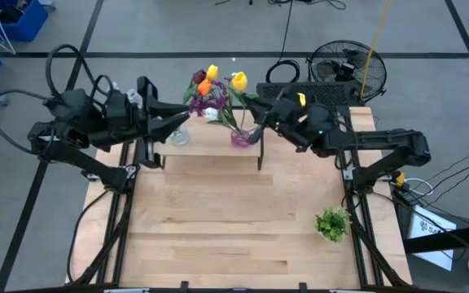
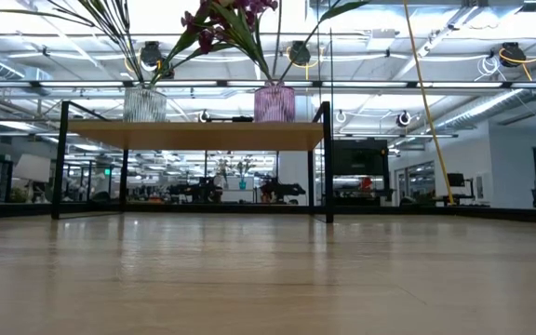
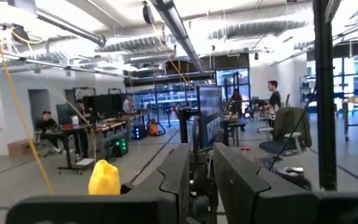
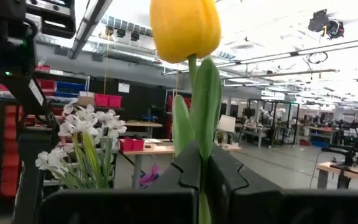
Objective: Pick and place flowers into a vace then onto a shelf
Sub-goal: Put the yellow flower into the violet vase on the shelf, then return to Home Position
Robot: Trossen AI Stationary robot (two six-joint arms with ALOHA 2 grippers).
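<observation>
The shelf [image 1: 206, 146] stands at the table's far edge and carries a clear vase [image 1: 177, 135] and a pink vase [image 1: 241, 137], both also in the low view [image 2: 144, 104] [image 2: 274, 102]. Orange, yellow, dark red and purple flowers [image 1: 206, 88] rise above the vases. White sprays [image 4: 86, 134] show in the right wrist view. My right gripper [image 1: 255, 115] reaches in from the right beside the pink vase, shut on a yellow tulip [image 1: 238, 80]. My left gripper [image 1: 187, 116] hovers above the clear vase with a narrow gap between its fingers [image 3: 179, 171], holding nothing. My right gripper pinches the yellow tulip's stem [image 4: 199, 163] between its two fingers, just below the long leaves. The fingers come roughly level from the table's right side and lie across the stem. The tulip stands upright, its head [image 4: 185, 25] above the fingers. The stem runs on below them toward the pink vase.
A short leafy green tuft [image 1: 332, 222] lies near the table's right edge. The shelf's black legs [image 2: 328, 163] stand on the far part of the table. A fan [image 1: 344, 69] and a keyboard sit beyond the far edge. People are in the room behind.
</observation>
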